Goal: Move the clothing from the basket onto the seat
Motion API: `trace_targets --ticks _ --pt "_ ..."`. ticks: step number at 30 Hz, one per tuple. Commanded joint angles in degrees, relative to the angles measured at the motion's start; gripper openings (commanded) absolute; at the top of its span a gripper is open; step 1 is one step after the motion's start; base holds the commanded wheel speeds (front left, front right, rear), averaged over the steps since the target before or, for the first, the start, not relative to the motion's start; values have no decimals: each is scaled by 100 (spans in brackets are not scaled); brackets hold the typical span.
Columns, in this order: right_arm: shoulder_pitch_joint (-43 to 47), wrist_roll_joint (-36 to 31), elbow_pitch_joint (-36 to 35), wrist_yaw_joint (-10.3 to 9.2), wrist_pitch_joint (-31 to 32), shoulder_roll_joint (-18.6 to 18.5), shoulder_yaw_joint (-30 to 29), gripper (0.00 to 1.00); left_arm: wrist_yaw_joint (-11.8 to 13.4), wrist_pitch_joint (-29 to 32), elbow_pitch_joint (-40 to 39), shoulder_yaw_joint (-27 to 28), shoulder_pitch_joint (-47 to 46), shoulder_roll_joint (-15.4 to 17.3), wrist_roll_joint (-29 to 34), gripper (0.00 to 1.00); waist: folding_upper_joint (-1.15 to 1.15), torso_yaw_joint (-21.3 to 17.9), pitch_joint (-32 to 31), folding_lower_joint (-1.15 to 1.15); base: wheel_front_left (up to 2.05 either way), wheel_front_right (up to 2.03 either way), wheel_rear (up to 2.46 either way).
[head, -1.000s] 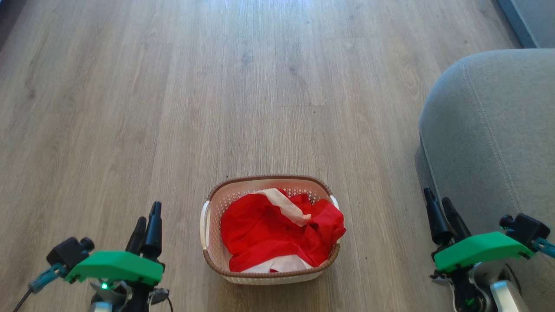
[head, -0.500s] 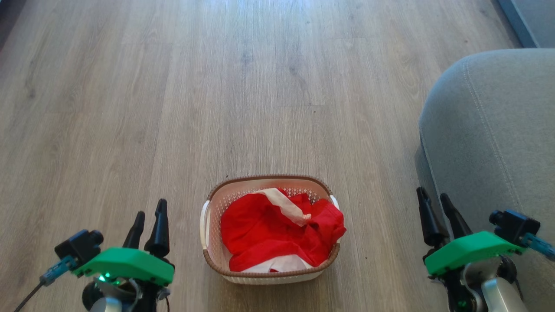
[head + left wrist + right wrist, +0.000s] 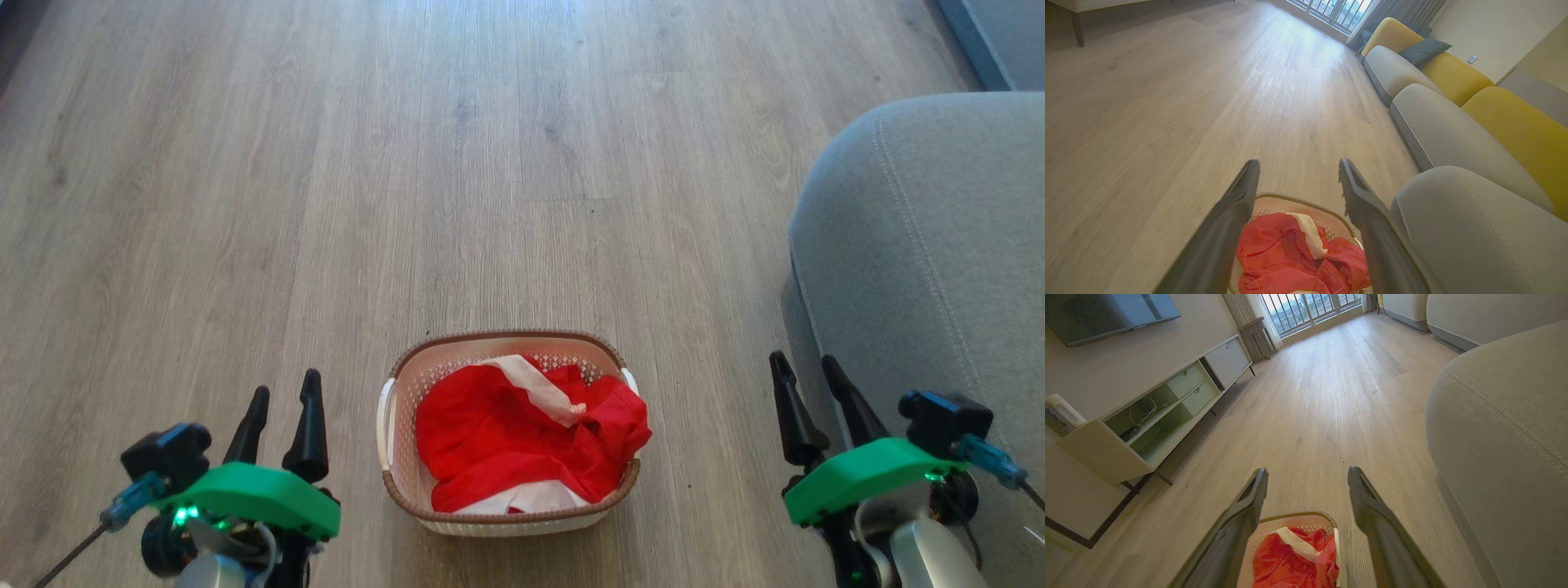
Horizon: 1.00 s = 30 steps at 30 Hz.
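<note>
As seen from the head view, the small cream plastic basket with a brown woven-look rim (image 3: 506, 334) is set between the left gripper (image 3: 285, 384) and the right gripper (image 3: 803, 359), both spread wide and empty. Crumpled bright red clothing with white panels (image 3: 498, 445) is heaped inside it, and the large grey upholstered seat (image 3: 922, 245) is found just outside the right gripper. Yellow sofa backrests (image 3: 1515, 130) are shown beyond the left gripper in the left wrist view. A pale open-shelved cabinet (image 3: 1094, 455) is shown left of the right gripper in the right wrist view.
</note>
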Motion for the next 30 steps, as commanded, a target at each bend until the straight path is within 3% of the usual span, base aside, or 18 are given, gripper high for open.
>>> trace_targets --ticks 1,30 --pt "-336 -216 -223 -1 -101 -75 102 100 41 -114 -247 79 -228 64 218 100 0 -2 0 0 0 0 0" --pt "-331 -2167 -235 -1 -591 -77 84 100 193 -606 -338 2 -209 84 2136 100 0 -82 -24 0 0 0 0"
